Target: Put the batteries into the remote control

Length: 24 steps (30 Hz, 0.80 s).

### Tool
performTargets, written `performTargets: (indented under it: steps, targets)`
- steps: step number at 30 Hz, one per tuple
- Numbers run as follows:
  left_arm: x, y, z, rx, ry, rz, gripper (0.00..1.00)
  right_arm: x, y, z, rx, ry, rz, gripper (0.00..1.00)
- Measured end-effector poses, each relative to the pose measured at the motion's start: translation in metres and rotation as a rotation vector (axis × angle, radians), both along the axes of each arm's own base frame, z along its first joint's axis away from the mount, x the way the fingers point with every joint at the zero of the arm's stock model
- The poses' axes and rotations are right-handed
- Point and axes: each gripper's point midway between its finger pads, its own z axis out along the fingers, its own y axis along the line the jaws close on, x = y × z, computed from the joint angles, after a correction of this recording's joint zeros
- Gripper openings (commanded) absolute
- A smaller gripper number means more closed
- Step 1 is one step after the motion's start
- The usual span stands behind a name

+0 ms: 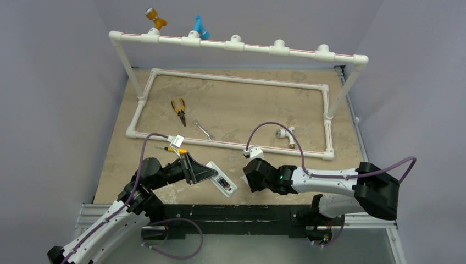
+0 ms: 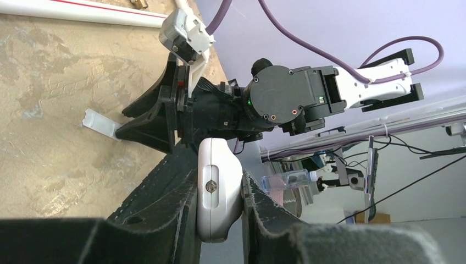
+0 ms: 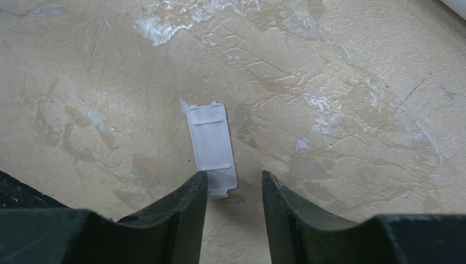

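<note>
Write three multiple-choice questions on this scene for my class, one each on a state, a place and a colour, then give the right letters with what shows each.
1. What is the left gripper doing?
A. gripping the remote control
B. standing open, empty
C. shut on nothing

2. Where does the cover piece lie?
A. fitted on the remote control
B. in the left gripper
C. on the table by the right gripper

3. What colour are the handles of the pliers?
A. blue
B. yellow
C. green

Answers: 1 A, its fingers press both sides of the handset; 2 C, the right wrist view shows it flat on the table by the open fingers; 3 B, seen from the top.
</note>
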Motion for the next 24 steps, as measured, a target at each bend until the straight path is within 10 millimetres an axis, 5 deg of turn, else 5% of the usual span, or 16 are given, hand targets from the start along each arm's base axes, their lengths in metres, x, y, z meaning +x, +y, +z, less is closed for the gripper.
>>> performTargets:
  steps: [24]
  targets:
    - [-0.001, 0.001, -0.001, 0.004, 0.004, 0.001, 0.00, 0.007, 0.010, -0.002, 0.014, 0.007, -0.003, 0.36]
